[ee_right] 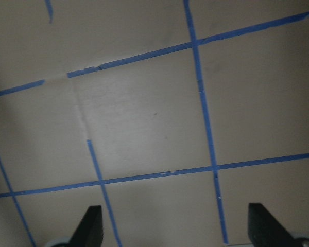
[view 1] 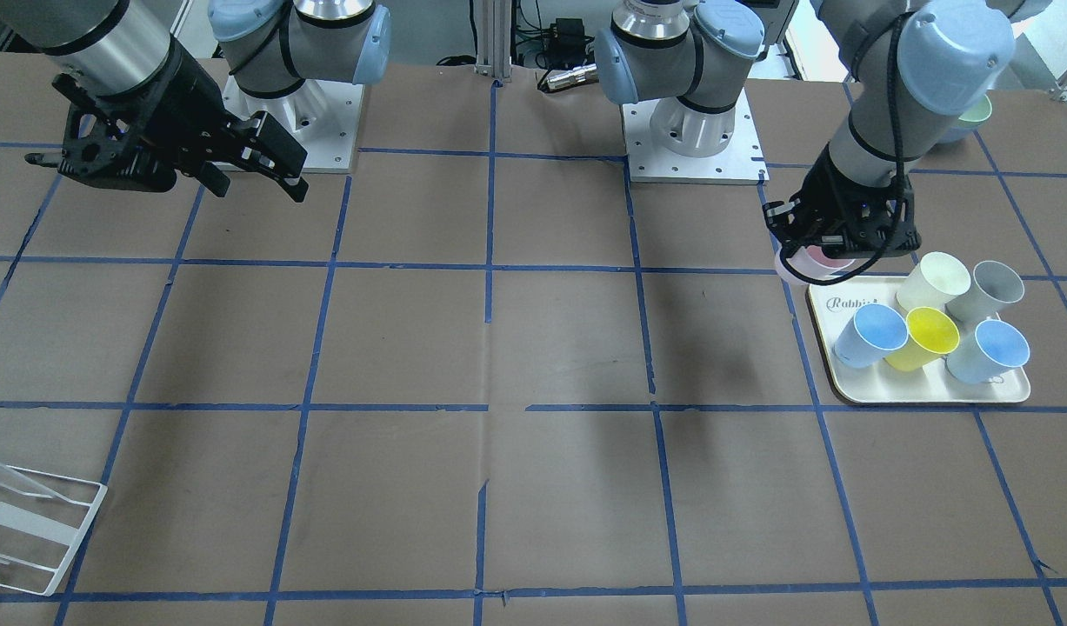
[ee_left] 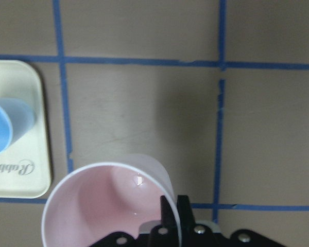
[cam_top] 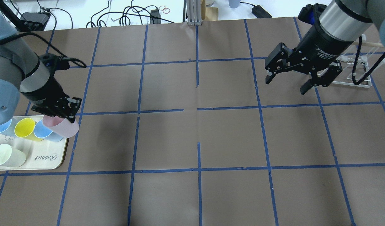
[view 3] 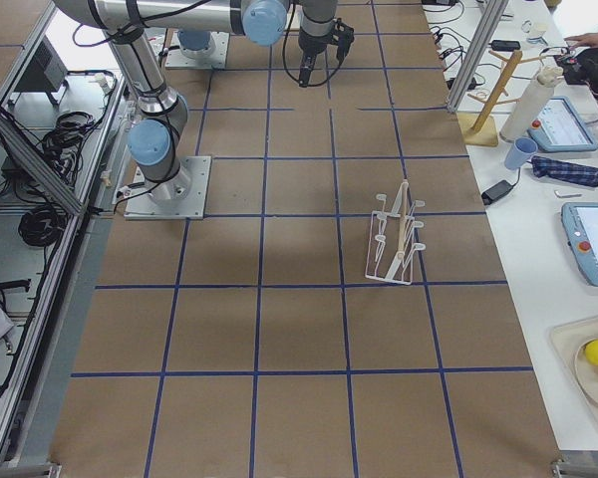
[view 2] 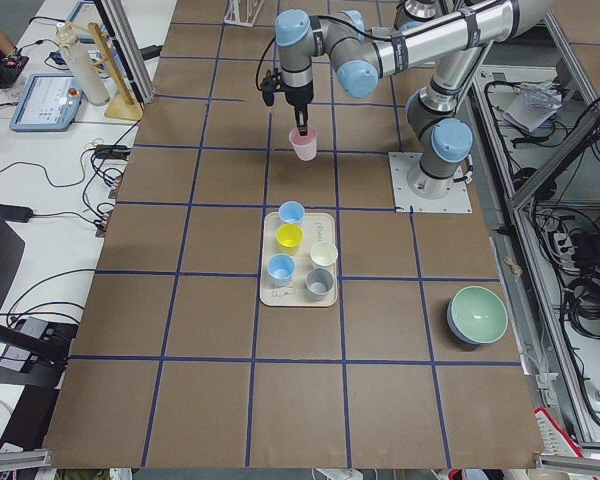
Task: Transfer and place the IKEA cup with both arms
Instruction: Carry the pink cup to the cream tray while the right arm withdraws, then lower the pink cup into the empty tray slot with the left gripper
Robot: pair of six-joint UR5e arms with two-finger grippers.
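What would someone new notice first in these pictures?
The left end effector grips a pale pink cup by its rim, beside the corner of a cream tray of coloured cups. Across the table, the right end effector hangs open near a white wire rack.

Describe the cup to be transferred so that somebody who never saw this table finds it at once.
Find the cream tray at the robot's left end of the table. Just beside it, the left gripper holds a cup by its rim. It is the only pale pink one, and the only one off the tray, where the other cups stand.
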